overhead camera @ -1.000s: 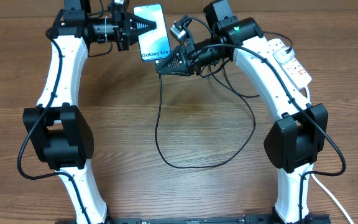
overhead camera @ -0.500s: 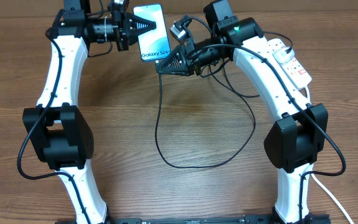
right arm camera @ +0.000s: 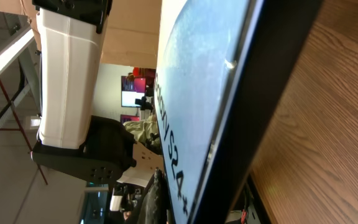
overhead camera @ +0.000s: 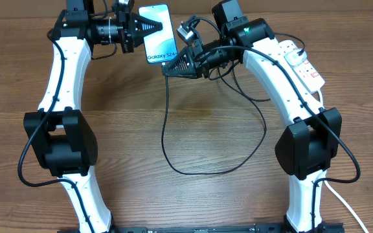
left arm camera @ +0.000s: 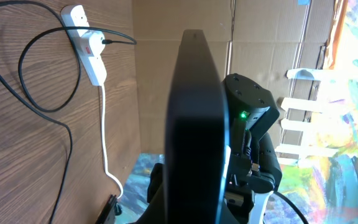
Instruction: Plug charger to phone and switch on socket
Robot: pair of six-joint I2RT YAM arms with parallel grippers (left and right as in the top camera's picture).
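Note:
The phone (overhead camera: 158, 33), with its light-blue screen and "Galaxy S24" text, is held up above the table's far edge. My left gripper (overhead camera: 149, 28) is shut on its left edge. In the left wrist view the phone (left arm camera: 197, 124) shows edge-on as a dark slab. My right gripper (overhead camera: 171, 67) is at the phone's near end, shut on the charger (overhead camera: 164, 123) where the black cable leaves its jaws. The connector tip is hidden. In the right wrist view the phone (right arm camera: 197, 87) takes up the middle of the frame. The cable loops over the table to the socket (overhead camera: 302, 61) at the far right.
The socket also shows in the left wrist view (left arm camera: 86, 43), with its thick white cord (left arm camera: 104, 137) trailing off the table. The black cable's loop (overhead camera: 261, 133) lies over the wooden table's (overhead camera: 193, 194) middle. Both arm bases stand at the near edge.

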